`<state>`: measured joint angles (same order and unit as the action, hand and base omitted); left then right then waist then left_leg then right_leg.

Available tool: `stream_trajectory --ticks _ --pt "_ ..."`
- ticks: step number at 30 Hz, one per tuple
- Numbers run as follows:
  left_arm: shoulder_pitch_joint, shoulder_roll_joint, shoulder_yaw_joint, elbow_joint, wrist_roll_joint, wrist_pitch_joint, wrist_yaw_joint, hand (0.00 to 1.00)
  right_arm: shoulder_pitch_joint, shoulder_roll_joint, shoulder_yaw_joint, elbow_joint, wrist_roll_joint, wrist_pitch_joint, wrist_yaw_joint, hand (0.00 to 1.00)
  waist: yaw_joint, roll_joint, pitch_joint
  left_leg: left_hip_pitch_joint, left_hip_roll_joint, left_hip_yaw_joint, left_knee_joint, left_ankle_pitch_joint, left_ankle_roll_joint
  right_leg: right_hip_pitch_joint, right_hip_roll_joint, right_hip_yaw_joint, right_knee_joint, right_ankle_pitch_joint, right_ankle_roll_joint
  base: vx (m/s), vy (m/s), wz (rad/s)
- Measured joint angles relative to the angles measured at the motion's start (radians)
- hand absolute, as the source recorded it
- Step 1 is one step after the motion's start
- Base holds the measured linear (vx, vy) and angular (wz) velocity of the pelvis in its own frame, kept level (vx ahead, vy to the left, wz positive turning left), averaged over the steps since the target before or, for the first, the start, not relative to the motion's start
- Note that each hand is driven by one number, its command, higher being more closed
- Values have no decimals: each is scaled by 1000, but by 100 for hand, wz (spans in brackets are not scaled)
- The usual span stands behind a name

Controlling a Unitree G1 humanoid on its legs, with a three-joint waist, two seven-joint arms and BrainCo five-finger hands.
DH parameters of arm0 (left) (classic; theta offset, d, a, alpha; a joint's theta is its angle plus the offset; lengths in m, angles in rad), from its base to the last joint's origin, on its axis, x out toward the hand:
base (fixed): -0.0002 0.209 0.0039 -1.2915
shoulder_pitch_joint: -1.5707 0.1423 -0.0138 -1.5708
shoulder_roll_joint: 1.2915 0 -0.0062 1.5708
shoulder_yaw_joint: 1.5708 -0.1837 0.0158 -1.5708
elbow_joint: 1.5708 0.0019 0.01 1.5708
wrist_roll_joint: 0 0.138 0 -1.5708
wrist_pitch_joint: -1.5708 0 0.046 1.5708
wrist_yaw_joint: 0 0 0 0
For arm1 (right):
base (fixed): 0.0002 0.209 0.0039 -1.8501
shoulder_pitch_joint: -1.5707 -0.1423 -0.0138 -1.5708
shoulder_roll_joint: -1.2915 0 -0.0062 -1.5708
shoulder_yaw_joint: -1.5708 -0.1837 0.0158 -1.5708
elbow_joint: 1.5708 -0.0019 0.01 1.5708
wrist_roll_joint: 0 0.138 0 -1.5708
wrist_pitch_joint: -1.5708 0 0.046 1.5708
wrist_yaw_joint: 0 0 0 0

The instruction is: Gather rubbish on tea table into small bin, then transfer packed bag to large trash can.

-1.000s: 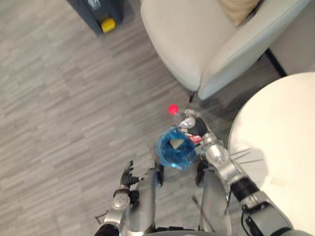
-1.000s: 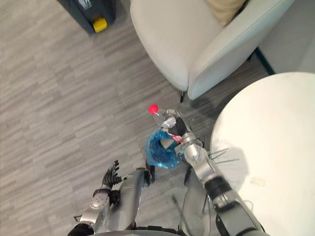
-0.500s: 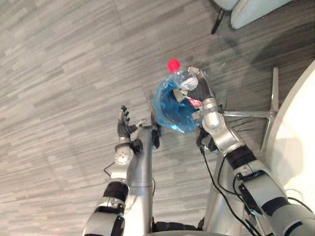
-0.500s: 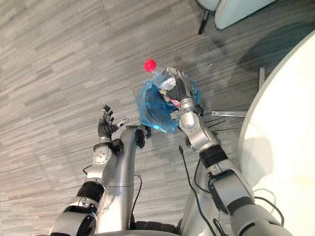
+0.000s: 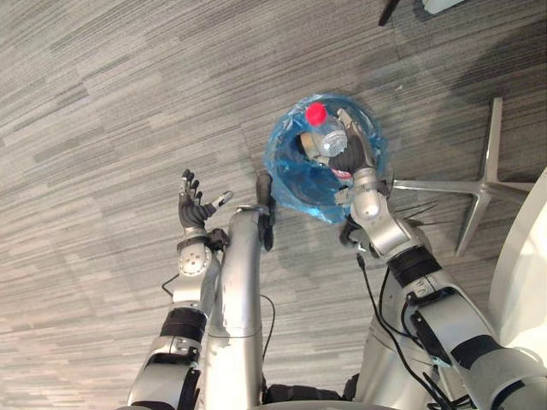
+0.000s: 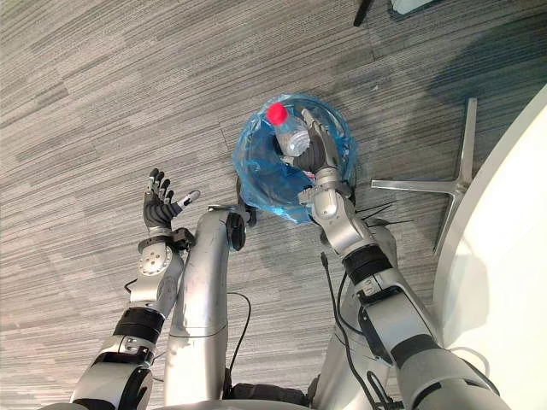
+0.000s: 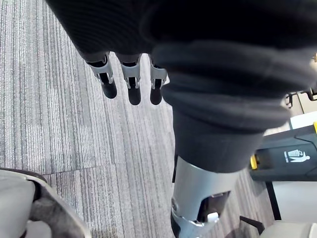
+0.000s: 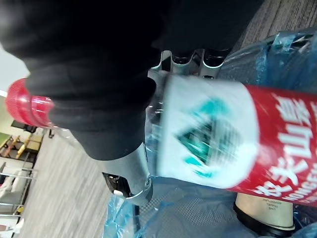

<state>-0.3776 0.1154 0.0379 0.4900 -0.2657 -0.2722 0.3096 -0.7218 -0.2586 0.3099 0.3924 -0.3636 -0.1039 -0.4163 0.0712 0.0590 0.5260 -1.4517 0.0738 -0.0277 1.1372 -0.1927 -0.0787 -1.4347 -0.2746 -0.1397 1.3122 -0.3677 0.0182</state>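
A small bin lined with a blue bag (image 5: 291, 175) stands on the floor just in front of me. My right hand (image 5: 352, 154) is over its mouth, fingers straight. A clear plastic bottle (image 5: 329, 137) with a red cap (image 5: 316, 114) and a red and white label (image 8: 213, 144) lies against the palm, above the bag's opening. The fingers (image 8: 190, 62) reach out straight past the bottle, not wrapped round it. A pale cup-like piece (image 8: 262, 215) sits down inside the bag. My left hand (image 5: 195, 207) hangs open over bare floor to the bin's left, fingers (image 7: 130, 87) straight.
The white round table's edge (image 5: 532, 282) is at the right, with its metal base legs (image 5: 480, 192) spread on the floor beside the bin. A dark large trash can with a yellow part (image 7: 292, 158) stands farther off. The floor is grey striped carpet.
The camera has tipped down towards the floor. My right hand has kept the bottle above the bin's mouth, and its fingers have straightened off the bottle. The left hand stays open.
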Motion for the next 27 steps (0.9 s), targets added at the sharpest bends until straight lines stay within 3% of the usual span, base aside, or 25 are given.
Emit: stream_trajectory --ticks 7,11,13,17,26,27 --pt "2 14 14 22 30 14 -2 0 184 28 1 -227 -83 -27 -16 0 -3 -43 -11 47 16 -16 -16 2 -6 59 19 -22 -29 0 -1 1 7 -4" --pt "15 18 20 45 43 29 -4 0 285 59 4 -263 -145 -47 -10 0 -2 -81 -32 91 30 -10 -49 4 -8 103 33 -25 -62 0 -1 -3 12 -3" --pt "20 16 20 59 44 30 -5 0 317 63 6 -259 -180 -47 5 0 -4 -87 -37 112 33 -8 -62 4 -9 127 34 -30 -76 0 -1 6 15 2" --pt "41 15 17 60 44 31 -4 0 337 78 26 -137 -288 -42 29 0 -2 -107 -50 139 44 8 -92 7 -11 157 37 -32 -111 1 -2 22 36 2" --pt "23 27 13 61 44 27 -3 0 180 105 94 233 -396 6 66 0 0 -107 -51 102 34 8 -115 14 -9 118 32 -34 -122 2 -2 27 33 3" --pt "13 32 13 62 44 26 -3 0 152 103 97 275 -396 17 73 100 2 -107 -51 85 31 6 -118 18 -12 100 30 -35 -119 2 -2 10 15 8"
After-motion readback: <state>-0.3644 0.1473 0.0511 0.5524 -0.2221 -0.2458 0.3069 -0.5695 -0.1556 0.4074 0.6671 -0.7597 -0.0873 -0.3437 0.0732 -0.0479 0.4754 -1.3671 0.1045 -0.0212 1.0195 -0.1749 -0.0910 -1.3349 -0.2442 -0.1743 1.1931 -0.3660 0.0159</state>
